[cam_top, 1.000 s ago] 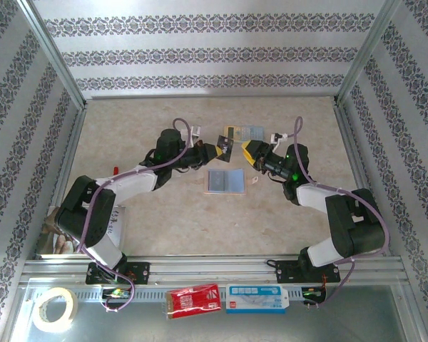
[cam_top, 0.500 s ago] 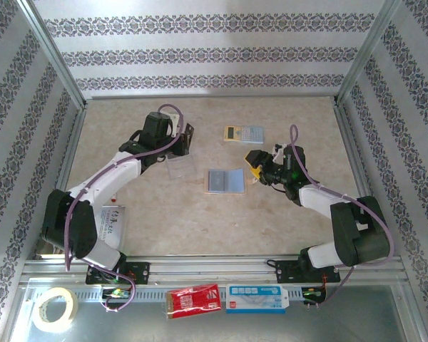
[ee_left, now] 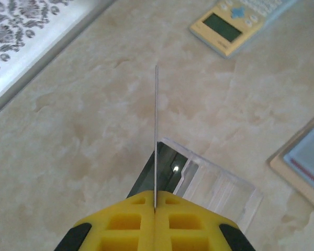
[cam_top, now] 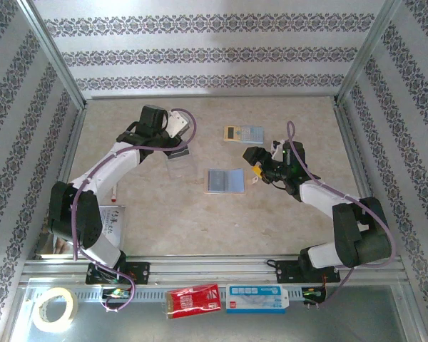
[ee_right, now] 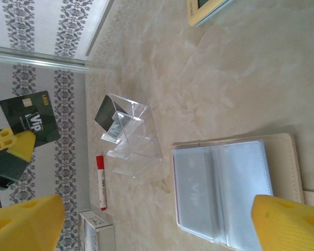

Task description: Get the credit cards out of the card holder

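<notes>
Two things matter on the desk point(cam_top: 200, 228): the card holder point(cam_top: 226, 180) lies open and flat at its middle, just beside the right claw point(cam_top: 255, 164), which is spread wide and empty. Smaller, the dark credit card point(ee_right: 31, 125) stands on edge in the clenched left claw point(ee_left: 155, 206) above a clear stand point(ee_right: 130, 144). Thin, stiff, light and probably slick, it wants pinching across its flat faces.

I'm seeing a beige marbled worktop point(cam_top: 285, 228), with walls point(cam_top: 214, 53) papered in grey floral stripes on three sides of it. Aluminium rail point(cam_top: 214, 265) runs along its near edge. Light is soft and even.
</notes>
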`<state>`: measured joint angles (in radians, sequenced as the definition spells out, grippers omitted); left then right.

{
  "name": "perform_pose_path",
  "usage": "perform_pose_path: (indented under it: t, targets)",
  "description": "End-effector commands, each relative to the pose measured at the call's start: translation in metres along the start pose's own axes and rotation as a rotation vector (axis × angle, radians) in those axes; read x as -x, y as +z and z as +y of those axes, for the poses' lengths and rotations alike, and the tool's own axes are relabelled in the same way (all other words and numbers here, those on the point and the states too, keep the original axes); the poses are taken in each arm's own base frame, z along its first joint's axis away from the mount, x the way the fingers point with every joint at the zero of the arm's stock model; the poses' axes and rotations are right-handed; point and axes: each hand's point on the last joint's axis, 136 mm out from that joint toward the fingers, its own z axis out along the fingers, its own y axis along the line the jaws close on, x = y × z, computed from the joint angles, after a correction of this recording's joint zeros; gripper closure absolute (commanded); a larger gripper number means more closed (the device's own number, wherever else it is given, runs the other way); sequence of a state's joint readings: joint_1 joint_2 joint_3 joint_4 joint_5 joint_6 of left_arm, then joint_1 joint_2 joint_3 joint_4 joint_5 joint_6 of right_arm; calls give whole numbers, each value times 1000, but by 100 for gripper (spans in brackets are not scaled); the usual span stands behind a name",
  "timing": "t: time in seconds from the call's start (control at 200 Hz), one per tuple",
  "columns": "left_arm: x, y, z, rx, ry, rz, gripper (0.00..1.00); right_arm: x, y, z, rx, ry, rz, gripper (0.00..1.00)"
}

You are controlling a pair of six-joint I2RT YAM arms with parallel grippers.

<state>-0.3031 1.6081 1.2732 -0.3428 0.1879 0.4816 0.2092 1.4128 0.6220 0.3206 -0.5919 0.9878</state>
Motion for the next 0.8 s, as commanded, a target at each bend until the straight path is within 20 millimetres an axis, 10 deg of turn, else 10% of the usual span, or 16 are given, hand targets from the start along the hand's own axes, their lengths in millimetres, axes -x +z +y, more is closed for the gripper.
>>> perform_pose_path:
  t: [0.0, 0.794]
  targets:
    - [-7, 3, -11, -120, 171, 9, 100, 5, 0, 6, 5, -34, 0, 4]
    - [-45, 38, 6, -338, 298, 87, 100, 3, 18, 32, 18, -51, 4, 2]
